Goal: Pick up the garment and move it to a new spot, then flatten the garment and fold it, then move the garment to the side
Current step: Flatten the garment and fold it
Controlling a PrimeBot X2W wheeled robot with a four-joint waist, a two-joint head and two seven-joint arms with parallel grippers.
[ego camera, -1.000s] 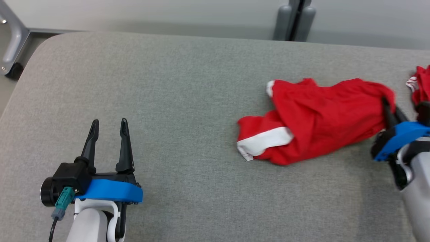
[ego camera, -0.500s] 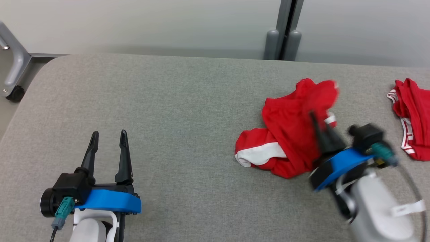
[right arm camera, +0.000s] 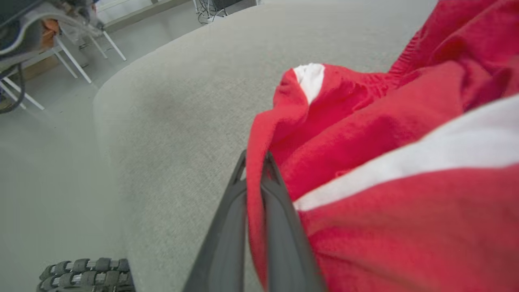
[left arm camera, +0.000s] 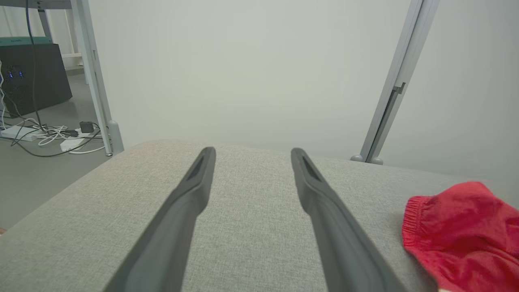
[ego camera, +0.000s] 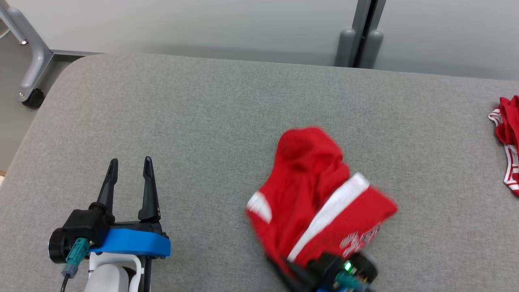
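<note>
Gripping red shorts [ego camera: 320,190] by an edge with the right tool [right arm camera: 254,160] over the desk [ego camera: 202,121], with left tool [ego camera: 130,160] open; likely needing slow lowering, avoiding bunching.

Two red garments with white stripes lay on the one grey tabletop [ego camera: 182,113]: the central garment [ego camera: 312,190] and the edge garment [ego camera: 509,138]. There were two tools, the left tool [ego camera: 131,160] and the right tool [right arm camera: 254,156], each with two dark fingers [ego camera: 149,182], four in all. Behind the tabletop stood two rounded grey post feet [ego camera: 346,48]. One black caster [ego camera: 32,97] sat under one grey frame leg [ego camera: 38,61]. One knobbly tyre [right arm camera: 85,273] and one dark cabinet [left arm camera: 32,77] completed the count.
</note>
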